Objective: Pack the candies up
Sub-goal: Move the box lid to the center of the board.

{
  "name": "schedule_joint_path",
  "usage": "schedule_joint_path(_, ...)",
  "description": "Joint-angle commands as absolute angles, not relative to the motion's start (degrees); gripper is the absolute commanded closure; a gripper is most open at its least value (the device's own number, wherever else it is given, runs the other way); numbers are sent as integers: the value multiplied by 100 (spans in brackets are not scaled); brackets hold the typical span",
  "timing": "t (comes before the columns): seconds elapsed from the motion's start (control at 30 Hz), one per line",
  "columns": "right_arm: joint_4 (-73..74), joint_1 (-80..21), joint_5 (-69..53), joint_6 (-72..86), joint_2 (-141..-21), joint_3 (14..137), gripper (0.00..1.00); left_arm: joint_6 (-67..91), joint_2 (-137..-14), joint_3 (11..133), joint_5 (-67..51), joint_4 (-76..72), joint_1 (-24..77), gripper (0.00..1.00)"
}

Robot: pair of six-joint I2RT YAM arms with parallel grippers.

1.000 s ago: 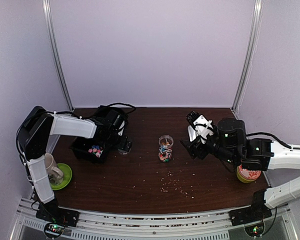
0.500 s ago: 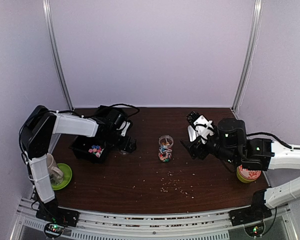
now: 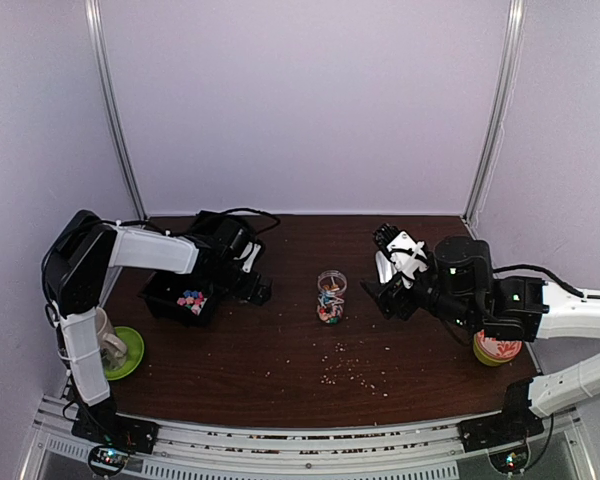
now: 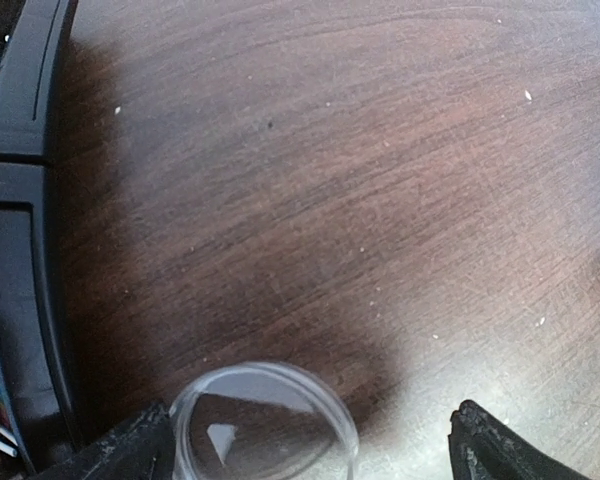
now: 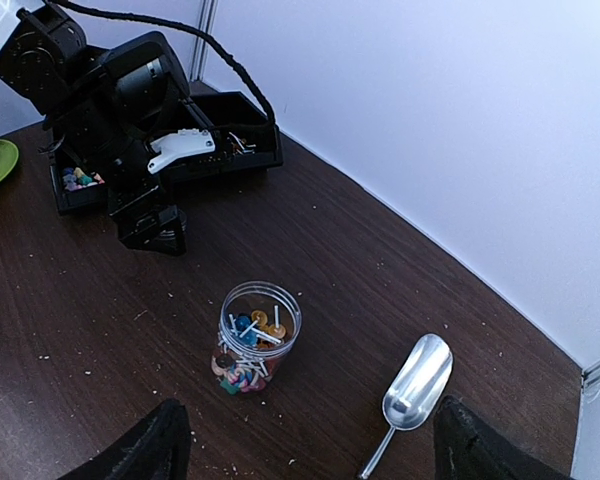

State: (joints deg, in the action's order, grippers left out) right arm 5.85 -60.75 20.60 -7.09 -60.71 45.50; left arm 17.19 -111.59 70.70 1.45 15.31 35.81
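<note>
Since a second ago the left gripper (image 3: 256, 291) has barely moved, just beside the black tray (image 3: 152, 302). The right gripper (image 5: 312, 440) hangs released. Candies (image 3: 190, 298) lie in that tray and in the jar (image 3: 331, 290) between the arms. The left gripper, also released, straddles a clear lid (image 4: 265, 425) just beside one finger, so a lopsided close could flick it away. Only the wrist views show that lid and the scoop (image 5: 417, 382) clearly.
</note>
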Motion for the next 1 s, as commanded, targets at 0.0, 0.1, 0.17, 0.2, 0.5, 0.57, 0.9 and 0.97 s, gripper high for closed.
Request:
schedule_joint_path(0.0, 609, -6059, 2040, -636, -6049, 4691, 16, 1619, -10948, 6922, 169, 1043, 3531, 2)
schedule_joint_path(0.1, 615, -6058, 2039, -639, -6056, 4685, 16, 1597, -10878, 6927, 210, 1037, 3533, 2)
schedule_joint_path(0.17, 607, -6056, 2036, -641, -6066, 4698, 16, 1594, -10826, 6870, 200, 934, 3532, 2)
schedule_joint_path(0.2, 613, -6056, 2031, -640, -6071, 4698, 16, 1591, -10795, 6807, 181, 863, 3533, 2)
schedule_joint_path(0.5, 634, -6063, 2017, -637, -6091, 4707, 16, 1626, -10960, 6986, 437, 1247, 3533, 2)
schedule_joint_path(0.57, 640, -6058, 2017, -633, -6091, 4712, 16, 1634, -11065, 7061, 440, 1379, 3528, 2)
schedule_joint_path(0.9, 711, -6056, 2013, -637, -6066, 4748, 16, 1659, -11241, 7139, 179, 1665, 3532, 2)
schedule_joint_path(0.97, 717, -6057, 2005, -637, -6052, 4755, 16, 1685, -11228, 7122, 115, 1721, 3528, 2)
